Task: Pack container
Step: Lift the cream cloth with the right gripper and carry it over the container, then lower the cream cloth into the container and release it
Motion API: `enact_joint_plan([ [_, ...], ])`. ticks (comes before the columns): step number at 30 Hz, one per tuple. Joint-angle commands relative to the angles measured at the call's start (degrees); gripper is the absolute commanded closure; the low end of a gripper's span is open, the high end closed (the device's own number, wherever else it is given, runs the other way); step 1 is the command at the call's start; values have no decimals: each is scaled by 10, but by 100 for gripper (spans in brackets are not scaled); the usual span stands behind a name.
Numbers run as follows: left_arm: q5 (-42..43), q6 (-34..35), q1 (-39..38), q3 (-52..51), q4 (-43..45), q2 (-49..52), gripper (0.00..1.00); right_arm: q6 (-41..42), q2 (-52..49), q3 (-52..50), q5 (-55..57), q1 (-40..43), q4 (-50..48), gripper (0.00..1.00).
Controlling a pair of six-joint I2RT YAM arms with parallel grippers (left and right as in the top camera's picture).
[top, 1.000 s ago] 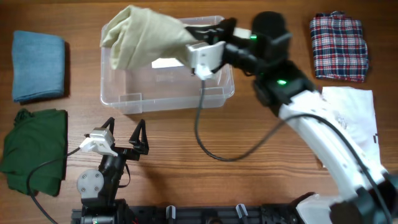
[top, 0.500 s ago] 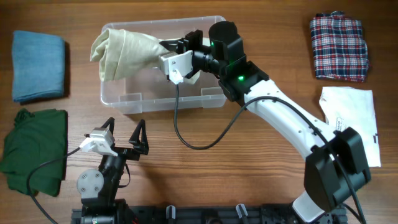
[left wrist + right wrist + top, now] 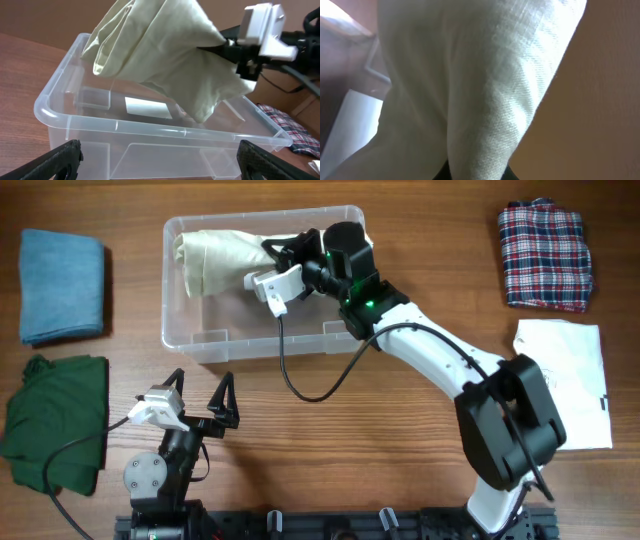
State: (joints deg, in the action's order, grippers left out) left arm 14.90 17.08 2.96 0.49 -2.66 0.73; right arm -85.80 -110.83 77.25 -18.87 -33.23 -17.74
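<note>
Cloth (image 3: 215, 260) hung clamped in right end effector (image 3: 270, 252) over container (image 3: 260, 350); I judged lowering before release wise; left end effector (image 3: 203, 380) spread.

Top-down overhead; wrist views near container (image 3: 240, 346)

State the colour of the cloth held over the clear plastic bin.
Plain pale cream fabric cloth, no pattern; the left wrist view shows it best.
</note>
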Motion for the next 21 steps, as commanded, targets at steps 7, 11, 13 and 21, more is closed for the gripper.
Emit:
enact_joint_plan([
  [7,-2,-1,-3,-2,-3,-3,0,-29,-62,13,0,-3,-77,96],
  [11,-2,-1,-3,-2,-3,-3,0,-29,-86,13,-3,-3,-93,96],
  [13,-2,-1,-3,-2,-3,-3,0,-30,-93,13,-4,-3,-95,96],
  [21,-2,-1,-3,-2,-3,-3,0,-21,-97,13,-2,-4,-100,70],
])
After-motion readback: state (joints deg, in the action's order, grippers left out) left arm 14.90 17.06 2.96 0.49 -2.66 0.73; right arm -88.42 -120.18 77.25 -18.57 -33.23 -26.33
